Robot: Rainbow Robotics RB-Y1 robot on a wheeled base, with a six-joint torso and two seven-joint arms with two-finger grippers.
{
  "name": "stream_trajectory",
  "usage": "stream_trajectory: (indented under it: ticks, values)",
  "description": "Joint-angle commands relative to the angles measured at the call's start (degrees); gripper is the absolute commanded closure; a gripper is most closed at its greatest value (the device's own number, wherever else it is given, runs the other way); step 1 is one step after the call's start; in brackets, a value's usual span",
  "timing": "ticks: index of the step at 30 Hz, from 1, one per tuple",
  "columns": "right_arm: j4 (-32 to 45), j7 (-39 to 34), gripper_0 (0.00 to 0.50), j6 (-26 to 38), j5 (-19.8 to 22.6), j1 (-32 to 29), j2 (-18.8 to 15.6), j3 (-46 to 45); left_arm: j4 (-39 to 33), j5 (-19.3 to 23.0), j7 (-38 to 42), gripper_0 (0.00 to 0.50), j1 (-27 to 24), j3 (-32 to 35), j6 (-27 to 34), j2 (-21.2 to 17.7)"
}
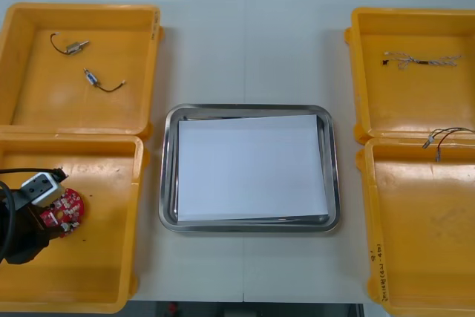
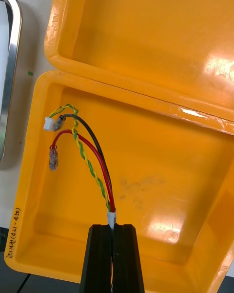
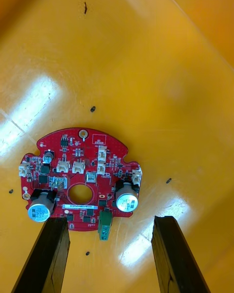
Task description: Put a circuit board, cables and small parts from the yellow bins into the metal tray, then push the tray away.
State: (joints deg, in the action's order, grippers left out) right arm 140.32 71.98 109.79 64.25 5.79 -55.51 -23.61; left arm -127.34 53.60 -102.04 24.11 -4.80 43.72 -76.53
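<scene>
Left of the shiny metal tray [image 1: 169,183], left jaws gape over a stiff, fragile round red circuit board [image 3: 83,168], probably best edge-gripped; right of it, right jaws pinch a limp red-and-yellow cable [image 2: 102,185].

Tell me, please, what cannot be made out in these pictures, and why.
Front view: the left arm covers part of the circuit board.
Front view: the right edge cuts off the cable.
Right wrist view: the cable's held end is hidden inside the right tool.
Front view: the small metal parts are too small to identify.
Front view: a white sheet hides the floor of the metal tray.
</scene>
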Motion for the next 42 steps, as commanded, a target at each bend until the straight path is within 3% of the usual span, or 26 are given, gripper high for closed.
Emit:
stream_trajectory:
  ticks: [1,11,27,42]
  values:
    - [0.0,-0.3,0.500,0.2,-0.5,1.2,-2.3,0.5,-1.2,0.5,-3.7,0.000,2.9,1.7,-2.7,-3.1]
    - [0.0,-0.3,0.500,0.2,-0.5,1.2,-2.2,0.5,0.7,0.6,-5.4,0.000,4.9,1.6,-7.0,-5.6]
    - [0.0,-0.3,0.500,0.2,-0.5,1.2,-2.2,0.5,3.7,1.6,-7.8,0.000,5.2,1.2,-7.9,-6.3]
    - [0.0,-0.3,0.500,0.2,-0.5,1.2,-2.3,0.5,8.2,1.7,-8.3,0.000,-4.3,-8.1,-8.2,-5.1]
